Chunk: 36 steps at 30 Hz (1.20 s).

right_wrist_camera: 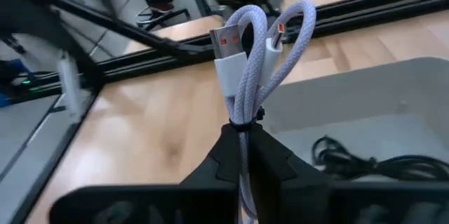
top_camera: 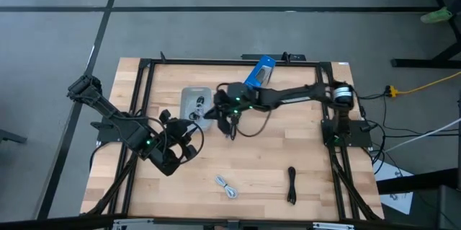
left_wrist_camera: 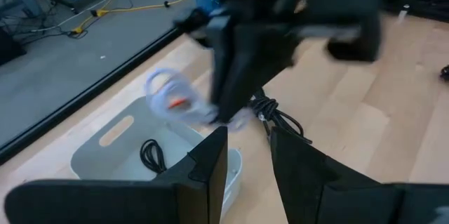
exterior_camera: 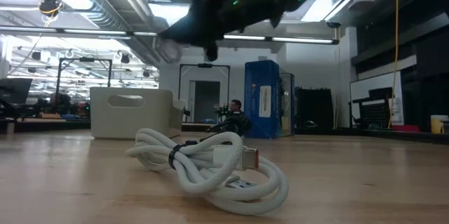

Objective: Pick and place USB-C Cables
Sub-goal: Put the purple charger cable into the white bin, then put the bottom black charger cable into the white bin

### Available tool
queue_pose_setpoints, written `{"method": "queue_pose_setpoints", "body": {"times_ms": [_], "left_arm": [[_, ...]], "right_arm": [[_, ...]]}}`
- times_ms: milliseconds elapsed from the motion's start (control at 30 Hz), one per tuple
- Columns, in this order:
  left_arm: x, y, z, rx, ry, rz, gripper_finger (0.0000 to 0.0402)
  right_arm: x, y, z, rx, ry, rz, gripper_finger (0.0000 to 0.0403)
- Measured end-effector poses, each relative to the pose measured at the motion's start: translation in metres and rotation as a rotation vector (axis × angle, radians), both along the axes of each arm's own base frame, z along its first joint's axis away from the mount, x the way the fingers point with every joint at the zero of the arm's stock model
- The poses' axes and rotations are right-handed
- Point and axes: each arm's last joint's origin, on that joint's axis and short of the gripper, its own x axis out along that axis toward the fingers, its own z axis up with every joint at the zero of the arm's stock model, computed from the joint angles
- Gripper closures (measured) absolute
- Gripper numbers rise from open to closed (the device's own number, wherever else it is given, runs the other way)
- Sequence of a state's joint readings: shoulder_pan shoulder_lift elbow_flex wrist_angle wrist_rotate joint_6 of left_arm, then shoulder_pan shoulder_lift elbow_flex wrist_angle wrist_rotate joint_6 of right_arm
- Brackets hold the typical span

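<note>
Right wrist view: the right gripper (right_wrist_camera: pixel 247 155) is clamped on a light grey cable (right_wrist_camera: pixel 254 62), held above the grey bin (right_wrist_camera: pixel 393 90).
One black cable (right_wrist_camera: pixel 365 161) lies inside the bin. On the table (top_camera: pixel 317 179) lie another light grey cable (top_camera: pixel 227 187) and two black cables, one near the front (top_camera: pixel 292 184) and one beside the bin (left_wrist_camera: pixel 277 115). The left gripper (left_wrist_camera: pixel 245 175) hovers nearby, fingers slightly parted, holding nothing. A blue box (top_camera: pixel 259 72) lies behind.
</note>
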<state>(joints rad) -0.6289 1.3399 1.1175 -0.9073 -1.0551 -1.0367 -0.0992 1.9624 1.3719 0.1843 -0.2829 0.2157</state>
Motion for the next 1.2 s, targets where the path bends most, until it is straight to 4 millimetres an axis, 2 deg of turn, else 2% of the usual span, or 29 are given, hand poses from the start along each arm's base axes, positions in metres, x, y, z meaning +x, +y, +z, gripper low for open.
{"method": "queue_pose_setpoints", "body": {"times_ms": [133, 267, 567, 900, 1000, 1100, 1200], "left_arm": [[0.000, 0.000, 0.000, -0.001, 0.001, -0.001, 0.0298], [0.000, 0.000, 0.000, -0.004, 0.003, -0.003, 0.0298], [0.000, 0.000, 0.000, -0.005, 0.003, -0.002, 0.0298], [0.000, 0.000, 0.000, -0.005, 0.003, -0.002, 0.0298], [0.000, 0.000, 0.000, -0.006, 0.002, -0.002, 0.0298], [0.000, 0.000, 0.000, -0.011, 0.004, -0.005, 0.0298], [0.000, -0.001, 0.000, -0.017, 0.006, -0.008, 0.0298]], "right_arm": [[0.019, -0.012, -0.008, 0.011, 0.000, -0.020, 0.0372], [0.030, -0.020, -0.011, 0.019, -0.011, -0.023, 0.0351], [0.033, -0.036, 0.005, 0.058, -0.066, 0.062, 0.0315], [0.033, -0.042, 0.008, 0.058, -0.073, 0.054, 0.0308], [0.030, -0.047, 0.013, 0.087, -0.059, 0.036, 0.0308], [0.015, -0.055, 0.028, 0.124, 0.006, 0.057, 0.0308], [-0.009, -0.058, 0.033, 0.193, 0.216, 0.077, 0.0310]]}}
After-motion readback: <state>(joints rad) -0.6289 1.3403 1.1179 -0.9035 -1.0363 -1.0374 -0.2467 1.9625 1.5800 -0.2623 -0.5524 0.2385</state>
